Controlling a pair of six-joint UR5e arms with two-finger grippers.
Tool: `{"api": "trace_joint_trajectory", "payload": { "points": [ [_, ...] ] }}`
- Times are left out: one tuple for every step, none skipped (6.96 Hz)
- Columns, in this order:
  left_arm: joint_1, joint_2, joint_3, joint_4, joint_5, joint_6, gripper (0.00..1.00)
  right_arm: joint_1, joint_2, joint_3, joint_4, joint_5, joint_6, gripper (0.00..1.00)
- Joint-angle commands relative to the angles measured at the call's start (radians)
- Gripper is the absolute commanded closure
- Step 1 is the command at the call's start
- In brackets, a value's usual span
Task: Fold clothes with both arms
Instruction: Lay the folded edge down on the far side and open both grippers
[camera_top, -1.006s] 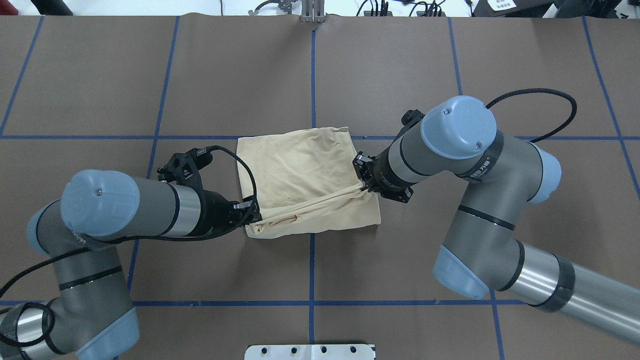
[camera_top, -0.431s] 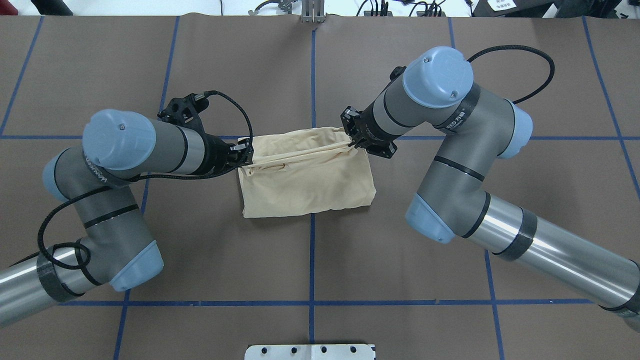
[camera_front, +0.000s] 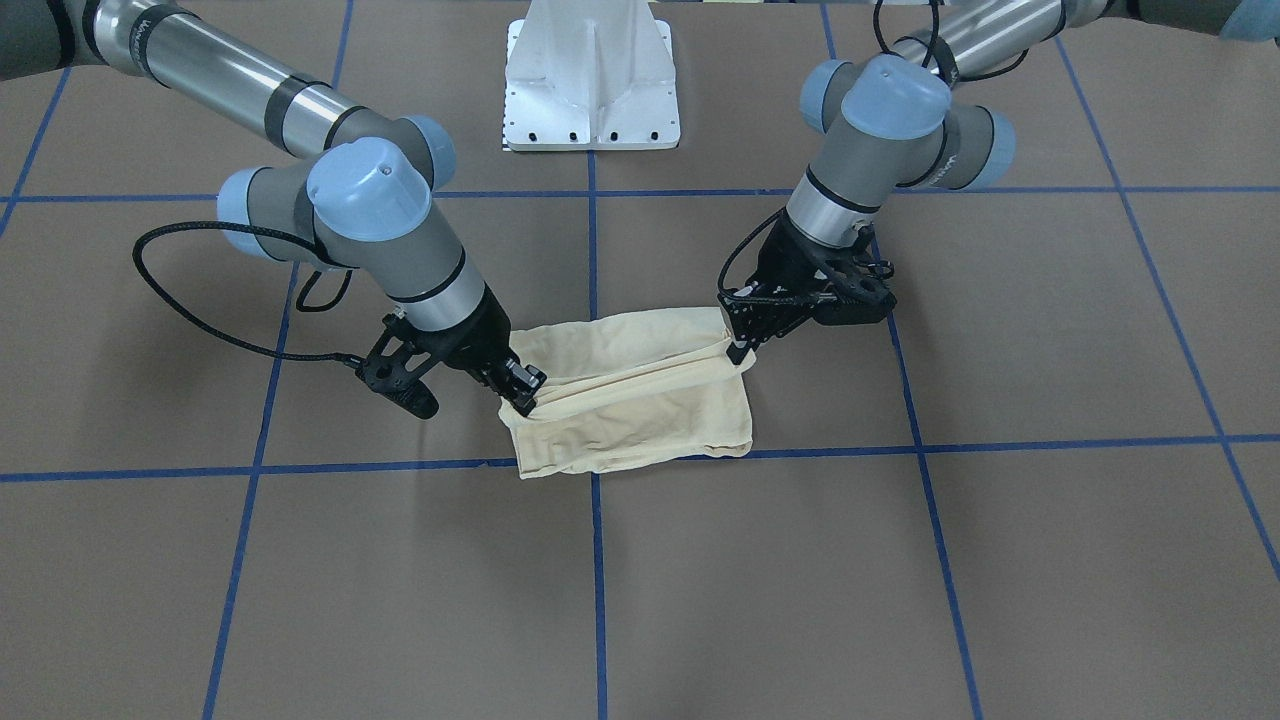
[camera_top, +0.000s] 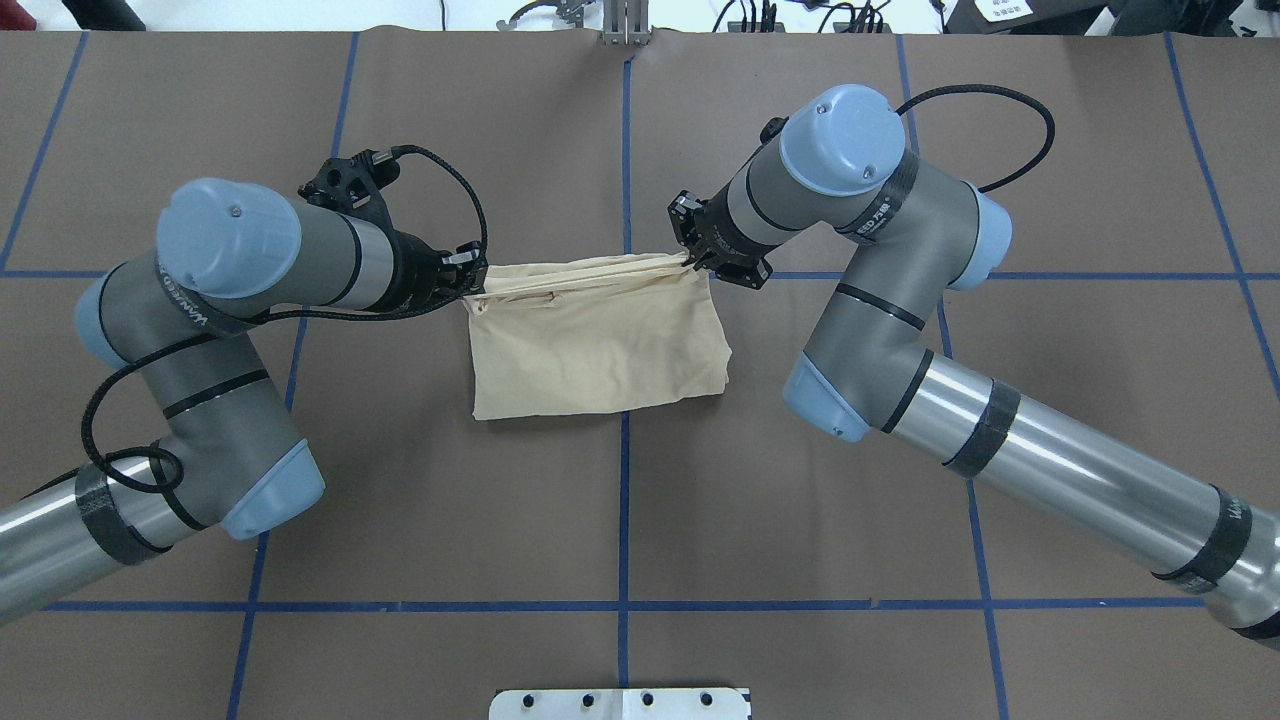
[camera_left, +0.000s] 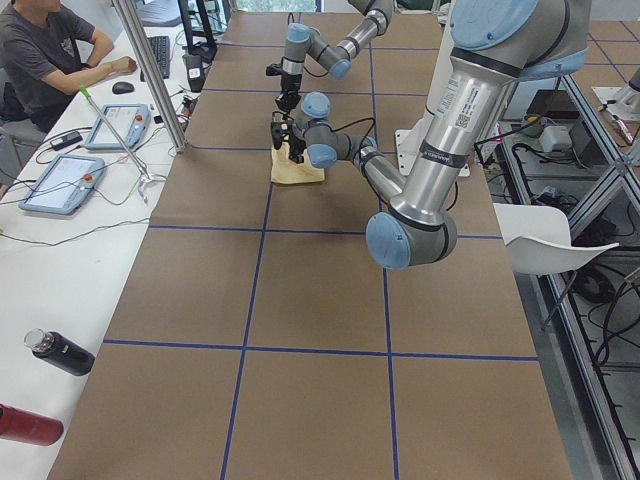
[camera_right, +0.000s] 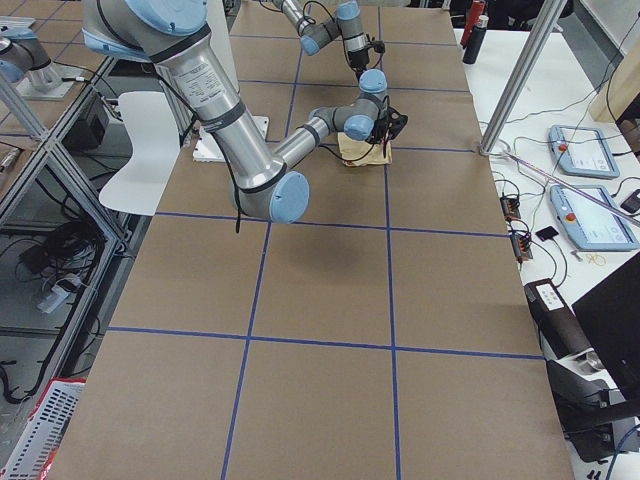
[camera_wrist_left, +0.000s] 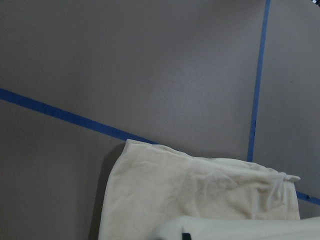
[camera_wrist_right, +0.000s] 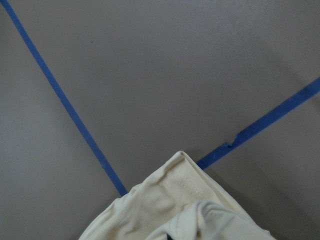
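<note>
1. My left gripper (camera_top: 478, 278) is clamped narrow on the left end of the T-shirt's (camera_top: 600, 345) far edge. In the overhead view I can see cloth pinched between the jaws.
2. The T-shirt lies mid-table as a folded pale rectangle straddling the centre line of blue tape (camera_top: 623, 500). Its held edge is stretched into a taut rope along the crosswise tape line, and no print shows.
3. My right gripper (camera_top: 690, 262) is closed the same way on the right end of that edge.
4. I judge this fold is at its lay-down. I'd hold both ends level with even tension and square the held edge to the layer beneath. Then I'd lower until the cloth rests, open both jaws together and lift straight up so nothing drags.
5. The table (camera_top: 400, 480) is covered in matt brown paper, likely grippy enough to hold the lower layer in place.
6. The white pedestal base (camera_front: 592, 70) stands at the robot's side. The left-end camera shows a person (camera_left: 45, 50) seated at a side bench with tablets (camera_left: 118, 125) and a dark bottle (camera_left: 60, 353).
</note>
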Motion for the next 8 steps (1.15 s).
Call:
{"api": "trace_joint_trajectory", "payload": {
  "points": [
    [-0.001, -0.058, 0.085, -0.004, 0.003, -0.005, 1.0, 0.013, 0.007, -0.028, 0.025, -0.003, 0.0, 1.0],
    [-0.001, -0.08, 0.11, -0.004, 0.005, -0.008, 1.0, 0.013, 0.01, -0.03, 0.025, -0.005, 0.0, 1.0],
    [0.0, -0.082, 0.11, -0.003, 0.006, -0.01, 1.0, 0.01, 0.02, -0.031, 0.023, -0.005, 0.001, 1.0],
    [0.0, -0.085, 0.109, -0.001, 0.005, -0.01, 1.0, 0.007, 0.028, -0.04, 0.023, -0.003, 0.001, 1.0],
    [-0.001, -0.085, 0.108, 0.0, 0.005, -0.01, 1.0, 0.005, 0.031, -0.04, 0.023, -0.003, 0.001, 1.0],
    [-0.003, -0.08, 0.107, 0.002, 0.005, -0.01, 1.0, 0.002, 0.04, -0.042, 0.022, -0.005, 0.001, 1.0],
    [-0.003, -0.079, 0.105, 0.002, 0.003, -0.01, 1.0, 0.0, 0.047, -0.049, 0.022, -0.005, 0.001, 1.0],
    [-0.003, -0.077, 0.105, 0.003, 0.003, -0.01, 1.0, 0.0, 0.047, -0.053, 0.022, -0.005, 0.001, 1.0]
  ]
}}
